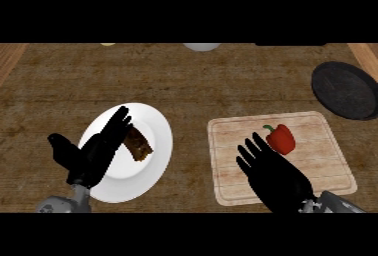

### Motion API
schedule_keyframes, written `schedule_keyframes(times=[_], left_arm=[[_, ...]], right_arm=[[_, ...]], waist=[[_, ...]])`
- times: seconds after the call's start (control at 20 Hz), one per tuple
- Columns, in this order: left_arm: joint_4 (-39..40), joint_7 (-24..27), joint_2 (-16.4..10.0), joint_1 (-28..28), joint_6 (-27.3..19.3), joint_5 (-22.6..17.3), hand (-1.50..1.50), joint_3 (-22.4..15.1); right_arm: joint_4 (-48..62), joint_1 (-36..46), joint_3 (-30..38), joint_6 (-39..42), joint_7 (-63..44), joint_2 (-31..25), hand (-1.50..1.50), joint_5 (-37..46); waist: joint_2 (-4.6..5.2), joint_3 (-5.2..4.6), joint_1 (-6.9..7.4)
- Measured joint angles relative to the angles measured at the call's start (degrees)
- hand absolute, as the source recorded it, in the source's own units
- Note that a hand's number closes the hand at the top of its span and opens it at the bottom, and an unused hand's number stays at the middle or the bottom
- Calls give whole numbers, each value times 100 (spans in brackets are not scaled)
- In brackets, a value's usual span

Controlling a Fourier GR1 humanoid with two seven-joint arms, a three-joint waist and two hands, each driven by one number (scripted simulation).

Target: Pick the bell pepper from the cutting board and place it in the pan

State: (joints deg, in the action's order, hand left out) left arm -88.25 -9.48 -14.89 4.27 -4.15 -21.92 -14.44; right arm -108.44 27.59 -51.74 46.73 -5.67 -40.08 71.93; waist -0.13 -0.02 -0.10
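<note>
Two grey forearms enter from the lower edge of the head view at a wooden kitchen counter (207, 85). The robot's right hand (273, 175) lies over the near half of the pale cutting board (325, 160), its black fingers straight and spread apart, holding nothing. Its fingertips end just beside the red bell pepper (282, 139); whether they touch it cannot be told. The pepper lies on the board, a little beyond its middle, green stem pointing away from the robot and to the left.

At the left, the left hand (92, 152) rests open, fingers straight and together, thumb out to the side, over a white plate (155, 125). A brown piece of food (139, 145) lies on the plate, just beside the fingers.

Farther back at the right, the dark pan (343, 90) sits on the counter beyond the board's far right corner, apart from it. At the far edge of the counter a white rounded object (201, 46) is partly in view.
</note>
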Motion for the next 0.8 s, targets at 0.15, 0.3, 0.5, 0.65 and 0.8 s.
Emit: schedule_keyframes(times=[0.15, 0.3, 0.5, 0.65, 0.8], left_arm=[[172, 85, 64, 36, 113, 29, 0, 101], [12, 8, 152, -26, 55, 135, 0, 80], [-11, -38, 262, -15, 7, 283, 0, 48], [-91, -113, 314, -60, 49, 297, 0, 103], [-55, -114, 368, -44, 107, 371, 0, 143]], right_arm=[[251, -164, 43, -316, 65, -5, -150, 319], [401, -237, 48, -470, 93, 77, -150, 670], [539, -197, 184, -820, 236, -96, -150, 1075], [703, -295, 330, -1026, 358, -33, -150, 1338], [953, -370, 495, -1282, 575, 21, -150, 1529]], waist=[[8, 1, 9], [8, 2, 22], [10, 3, 24], [11, 3, 25], [12, 2, 26]])
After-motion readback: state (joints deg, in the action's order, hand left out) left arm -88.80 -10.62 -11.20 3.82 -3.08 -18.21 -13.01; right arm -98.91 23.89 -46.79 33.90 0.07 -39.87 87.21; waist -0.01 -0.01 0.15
